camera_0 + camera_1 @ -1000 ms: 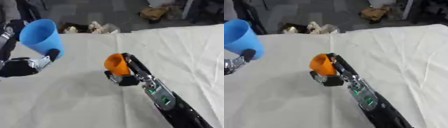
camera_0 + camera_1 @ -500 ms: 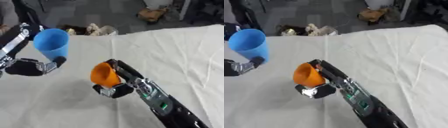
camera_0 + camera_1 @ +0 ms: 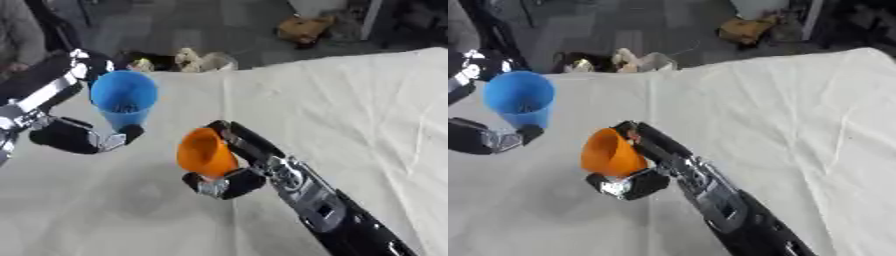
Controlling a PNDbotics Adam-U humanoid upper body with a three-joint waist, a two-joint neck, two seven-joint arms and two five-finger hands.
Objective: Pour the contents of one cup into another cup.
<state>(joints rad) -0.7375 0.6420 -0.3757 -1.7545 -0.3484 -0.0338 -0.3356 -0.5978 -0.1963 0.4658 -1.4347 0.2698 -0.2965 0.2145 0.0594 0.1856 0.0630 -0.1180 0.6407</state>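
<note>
The right robot hand (image 3: 223, 180) has its fingers and thumb curled round the orange cup (image 3: 204, 153), gripping it low on the body and holding it above the white-clothed bench (image 3: 350, 115), near the middle of the cloth. The cup is tipped, its long axis leaning away from the forearm, so the mouth faces up and toward the bench's left edge. That is the direction that matters: the blue cup (image 3: 123, 98) lies to the left and a little farther toward the far edge, with an open gap between the 2 rims (they are near, not touching).

The left robot hand (image 3: 72, 136) is closed round the blue cup, pinching its lower part, and holds it close to upright with the mouth open toward the camera. Some small dark bits seem to sit inside it, though what they are cannot be made out. The inside of the orange cup is visible in both views.

Judging by the dark bits, the blue cup is the pourer and the orange one the receiver; the next move calls for bringing the blue rim over the orange mouth before tipping. The left robot hand carries the cup that must travel.

Count: 2 cups, 1 orange and 1 blue; 2 robot hands, each holding 1.
</note>
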